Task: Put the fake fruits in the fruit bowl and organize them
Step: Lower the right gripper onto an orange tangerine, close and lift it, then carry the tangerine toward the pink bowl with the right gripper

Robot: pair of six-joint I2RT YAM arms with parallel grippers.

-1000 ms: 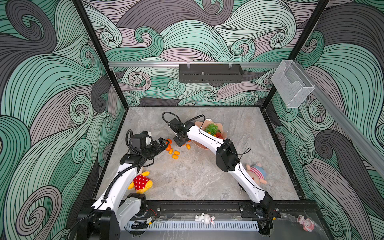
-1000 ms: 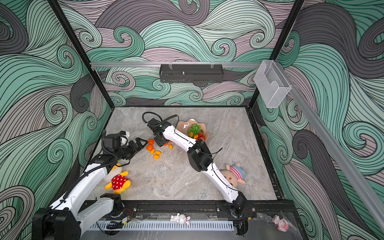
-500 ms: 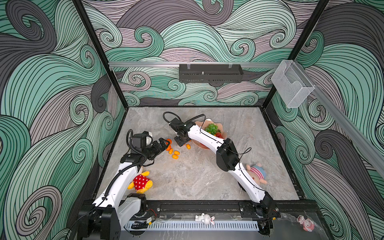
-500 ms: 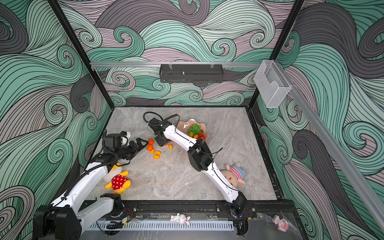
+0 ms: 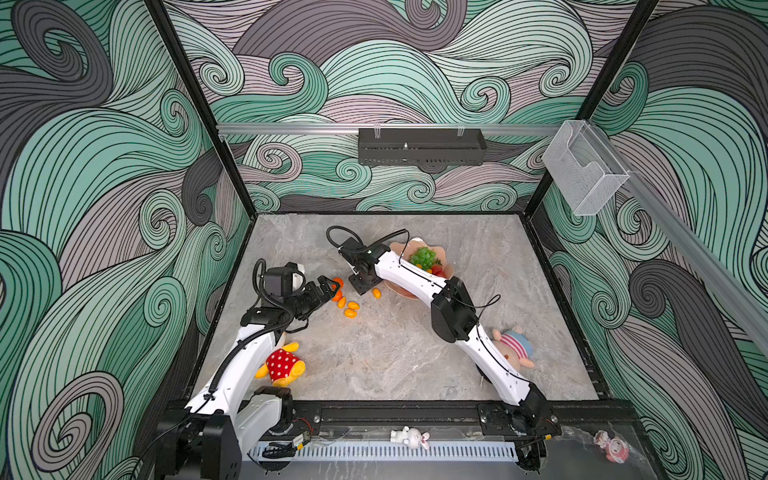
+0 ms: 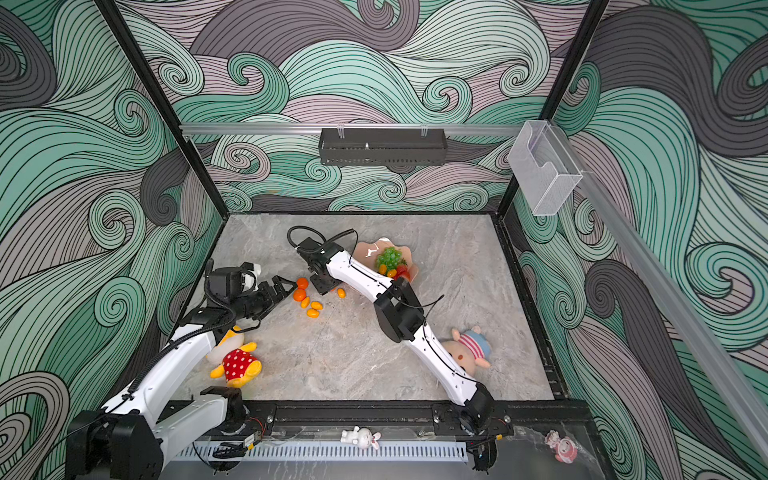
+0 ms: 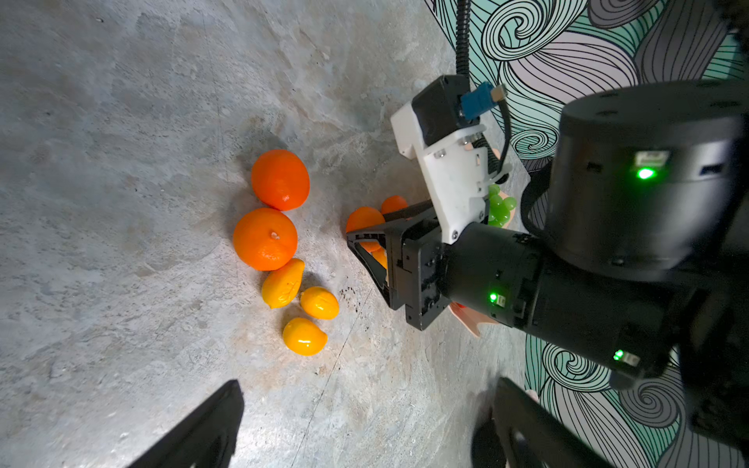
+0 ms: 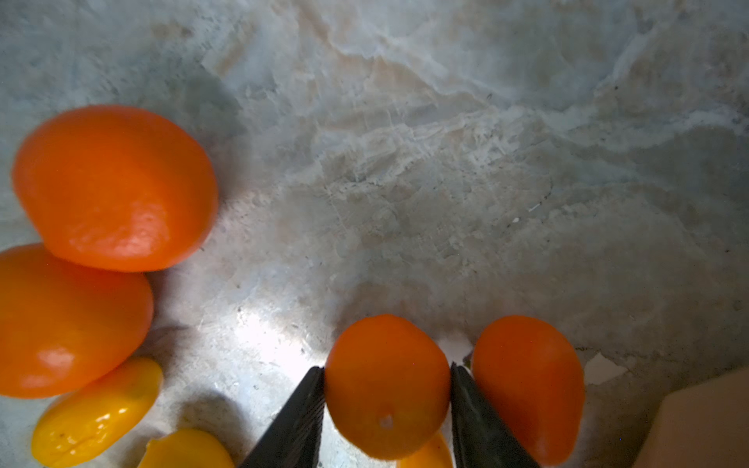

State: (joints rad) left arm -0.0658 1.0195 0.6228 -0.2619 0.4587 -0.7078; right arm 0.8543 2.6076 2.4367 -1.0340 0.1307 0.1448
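The pink scalloped fruit bowl (image 5: 400, 248) (image 6: 367, 249) holds a green grape bunch (image 5: 423, 255) (image 6: 389, 257) and a strawberry (image 5: 436, 270). Left of it, on the marble, lie two tangerines (image 7: 280, 179) (image 7: 265, 239) and four yellow kumquats (image 7: 283, 283). My right gripper (image 8: 387, 372) (image 5: 361, 286) is down at the table, closing on a small orange fruit (image 8: 387, 389); a second orange fruit (image 8: 527, 389) lies against one finger. In the left wrist view my left gripper (image 7: 367, 389) (image 5: 330, 289) stands wide open and empty, just short of the fruit pile.
A red polka-dot yellow plush (image 5: 282, 365) lies by the left arm. A striped doll (image 5: 511, 345) lies beside the right arm. A white mesh box (image 5: 582, 170) hangs on the right wall, and a black tray (image 5: 419, 145) hangs on the back rail.
The right jaws have narrowed slightly onto the orange fruit. Both arms have hardly moved.
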